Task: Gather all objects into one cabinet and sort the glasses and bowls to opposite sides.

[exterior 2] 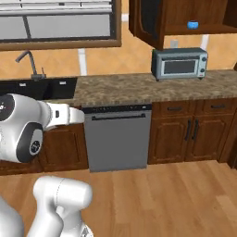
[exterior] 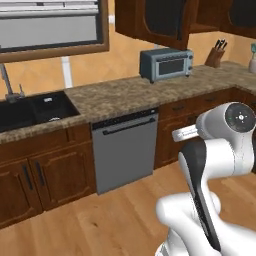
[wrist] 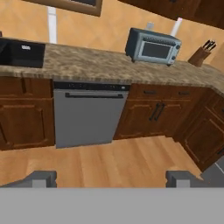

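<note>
Down at the bottom of my hand view, my 2 finger tips (wrist: 43, 178) sit wide apart with only bare wooden floor (wrist: 109, 162) between them, so my pincer (wrist: 111, 179) is released and carrying nothing. Past them I'm looking at the grey dishwasher (wrist: 89, 114) under the speckled granite counter (wrist: 87, 65), with the toaster oven (wrist: 153, 46) sitting on top and a knife block (wrist: 202, 54) further along to the right. The black sink (wrist: 19, 52) is off at the left edge.

From the right base view, my arm (exterior 2: 28, 129) is folded up close to the base, well back from the counter. Up above the toaster oven hangs the dark wooden wall cabinet (exterior 2: 148, 23), its door swung open, and on its shelf I can make out 1 small blue bowl (exterior 2: 193, 24). The left base view shows the same cabinet (exterior: 160, 20) from the other side, but its inside is too dark to read there. The wooden bowl, the mug and the orange cup I cannot find from here.

My read: this is the very start of the job, the approach step, with no gathering done by me yet. The next move calls for bringing the base closer to the counter by the toaster oven, then lifting my hand high toward that open cabinet, so I can see what sits on which shelf before reaching for anything. The blue bowl sits high and deep, so I'd want a level, careful reach.
</note>
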Controlling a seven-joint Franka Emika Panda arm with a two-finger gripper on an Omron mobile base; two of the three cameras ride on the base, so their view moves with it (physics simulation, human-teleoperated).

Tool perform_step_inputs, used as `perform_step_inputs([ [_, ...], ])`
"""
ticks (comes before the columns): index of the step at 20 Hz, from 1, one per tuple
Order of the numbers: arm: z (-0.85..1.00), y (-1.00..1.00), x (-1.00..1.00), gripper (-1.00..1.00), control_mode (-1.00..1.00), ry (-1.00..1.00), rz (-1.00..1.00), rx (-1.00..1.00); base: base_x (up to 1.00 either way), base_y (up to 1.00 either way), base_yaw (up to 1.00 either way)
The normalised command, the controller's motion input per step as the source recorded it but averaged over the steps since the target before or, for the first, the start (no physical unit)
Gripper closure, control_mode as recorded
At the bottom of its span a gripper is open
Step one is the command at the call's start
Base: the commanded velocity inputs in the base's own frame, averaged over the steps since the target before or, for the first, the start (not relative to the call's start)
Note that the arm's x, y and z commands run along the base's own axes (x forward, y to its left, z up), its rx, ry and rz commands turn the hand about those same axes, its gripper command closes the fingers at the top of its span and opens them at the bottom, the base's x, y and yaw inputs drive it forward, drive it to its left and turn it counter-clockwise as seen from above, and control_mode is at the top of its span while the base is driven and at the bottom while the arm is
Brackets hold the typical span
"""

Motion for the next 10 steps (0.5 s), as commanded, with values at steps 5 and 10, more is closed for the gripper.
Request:
perform_step_inputs([
  [5, 0.0, 0.0, 0.0, -1.0, 1.0, 0.0, 0.0, 0.0, -0.43, -1.0, 0.31],
  [10, 0.0, 0.0, 0.0, -1.0, 1.0, 0.0, 0.0, 0.0, -0.02, -1.0, 0.25],
])
